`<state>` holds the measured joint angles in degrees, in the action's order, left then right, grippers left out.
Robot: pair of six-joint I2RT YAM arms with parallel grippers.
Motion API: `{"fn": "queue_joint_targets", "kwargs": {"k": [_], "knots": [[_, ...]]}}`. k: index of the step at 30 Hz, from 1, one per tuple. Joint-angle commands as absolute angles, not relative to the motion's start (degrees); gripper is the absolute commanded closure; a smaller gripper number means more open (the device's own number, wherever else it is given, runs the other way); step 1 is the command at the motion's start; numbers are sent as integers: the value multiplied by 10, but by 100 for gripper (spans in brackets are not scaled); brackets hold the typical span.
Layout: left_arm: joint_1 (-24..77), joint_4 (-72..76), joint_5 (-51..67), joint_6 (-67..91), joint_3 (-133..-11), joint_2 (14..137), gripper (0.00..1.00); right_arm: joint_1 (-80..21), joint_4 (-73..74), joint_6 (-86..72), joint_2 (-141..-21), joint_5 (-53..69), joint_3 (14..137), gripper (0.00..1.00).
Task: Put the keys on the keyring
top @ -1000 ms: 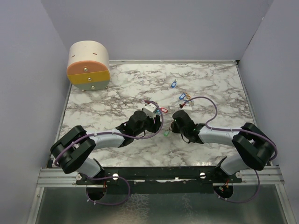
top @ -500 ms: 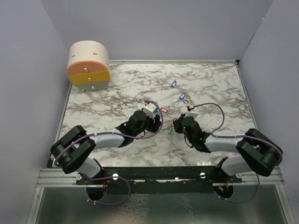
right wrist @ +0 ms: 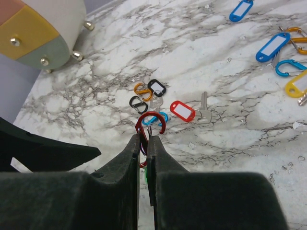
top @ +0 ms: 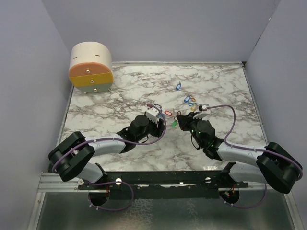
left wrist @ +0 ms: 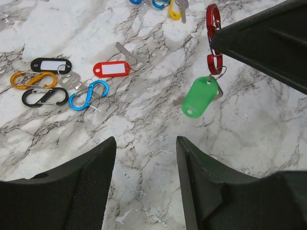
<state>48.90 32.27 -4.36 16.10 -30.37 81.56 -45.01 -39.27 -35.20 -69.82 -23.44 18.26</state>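
Right claw (right wrist: 145, 139) advanced, pinching red carabiner (left wrist: 212, 62); green key tag (left wrist: 200, 97) dangles.

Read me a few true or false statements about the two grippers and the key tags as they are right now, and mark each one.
1. The right gripper is shut on a red carabiner. True.
2. A green key tag hangs from that carabiner. True.
3. The left gripper is clamped on the green key tag. False: its jaws stand open with nothing between them.
4. The red key tag is clipped on the red carabiner. False: it lies loose on the table, near a blue carabiner.
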Motion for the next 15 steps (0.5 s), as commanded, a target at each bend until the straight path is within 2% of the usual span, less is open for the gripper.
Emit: {"fn": "queue_joint_targets", "kwargs": {"k": [1,15], "knots": [[499,381,-37,152,-291,790,45,-454,-394,-337,-672,-218,203,99],[505,431,-18,153,-266,770,44,-453,-368,-330,-641,-216,204,99]]}}
